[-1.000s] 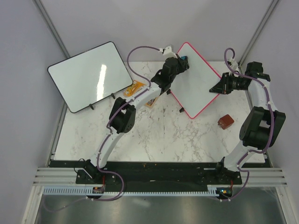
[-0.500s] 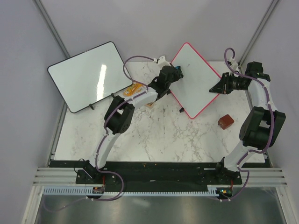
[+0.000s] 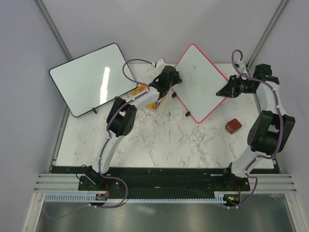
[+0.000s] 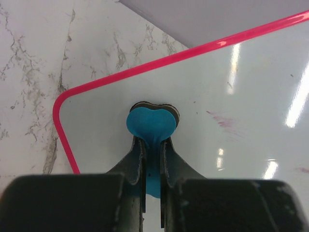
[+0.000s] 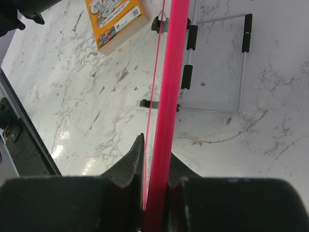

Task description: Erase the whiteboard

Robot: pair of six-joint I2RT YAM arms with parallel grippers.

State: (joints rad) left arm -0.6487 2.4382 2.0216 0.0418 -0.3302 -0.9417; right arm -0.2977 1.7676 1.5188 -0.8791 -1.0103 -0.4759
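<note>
At the far side of the surface (image 3: 159,140), our left hand (image 3: 172,77) had slid over the last second from the upper middle of the whiteboard (image 3: 203,82) down to its left corner, carrying the blue eraser (image 4: 152,123) with it. We took that as one wiping stroke run out to the edge. Its fingers were clamped on the eraser's stem, and the wrist view showed the heart-shaped head against the white face, just inside the rounded pink corner. Our right hand (image 3: 226,90) had not moved. It was closed on the pink frame at the opposite, right corner, steadying the board.

The whiteboard stood at the far middle of the surface, between the two hands, propped on a wire stand (image 5: 187,76) with black sleeves, so that from above it looked like a diamond. Its face was mostly clean and glossy, with streaks of reflected light. A faint red smear (image 4: 221,120) remained to the right of the eraser, and another trace showed near the right edge of that view. We judged the job nearly done but not finished, since those marks lay back toward the middle of the board.
</note>
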